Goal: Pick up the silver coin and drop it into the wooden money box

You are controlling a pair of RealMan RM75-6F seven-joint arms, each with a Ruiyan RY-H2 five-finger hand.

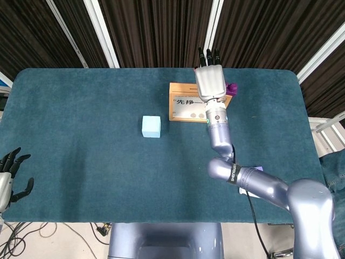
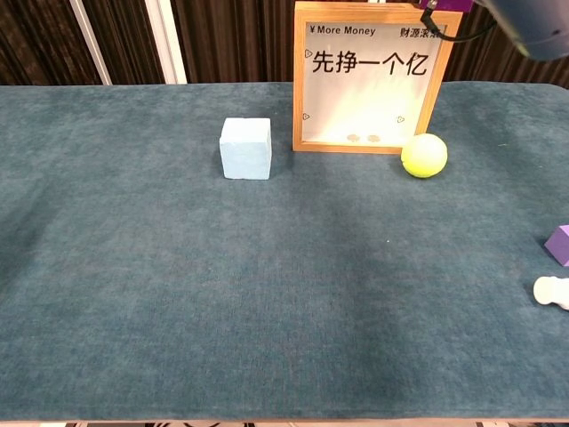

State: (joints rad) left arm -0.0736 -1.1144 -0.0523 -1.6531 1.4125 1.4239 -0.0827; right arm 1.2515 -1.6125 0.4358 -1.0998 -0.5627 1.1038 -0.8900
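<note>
The head view looks steeply down from high above the near edge of the table, facing the dark curtained back wall and taking in the whole top. The chest view sits low and close at the near edge, looking down at a slant across the cloth. Both share the wooden money box and the pale blue cube; the yellow ball shows only from the chest
</note>
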